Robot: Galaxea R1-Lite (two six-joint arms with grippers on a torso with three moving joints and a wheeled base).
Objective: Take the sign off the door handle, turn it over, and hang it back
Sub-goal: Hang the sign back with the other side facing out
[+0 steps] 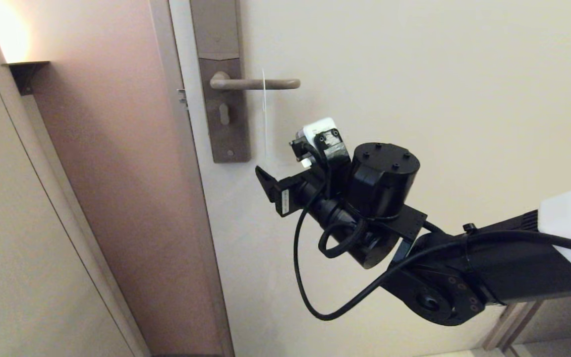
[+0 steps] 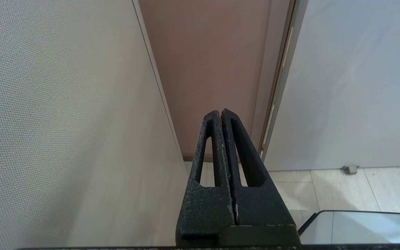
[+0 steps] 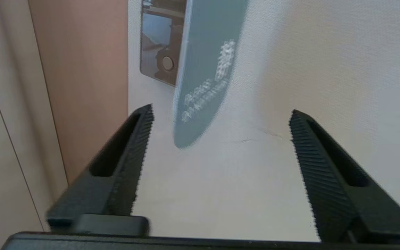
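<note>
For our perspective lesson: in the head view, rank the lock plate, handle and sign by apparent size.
1. Lock plate, largest.
2. Handle.
3. Sign, hanging edge-on as a thin sliver, so it looks smallest.

Matt metal, textured door, ribbed black plastic

The handle (image 1: 256, 83) looks like matt brushed metal on a duller brown-grey plate (image 1: 223, 99). The door (image 1: 439, 89) has a fine woven-looking texture, off-white and matt. The sign (image 3: 203, 69) is thin, smooth card with a slight sheen. The right gripper (image 3: 221, 121) has matt black plastic fingers (image 3: 311, 159) with ribbed inner faces; the left gripper (image 2: 221, 113) is grainy black.
</note>
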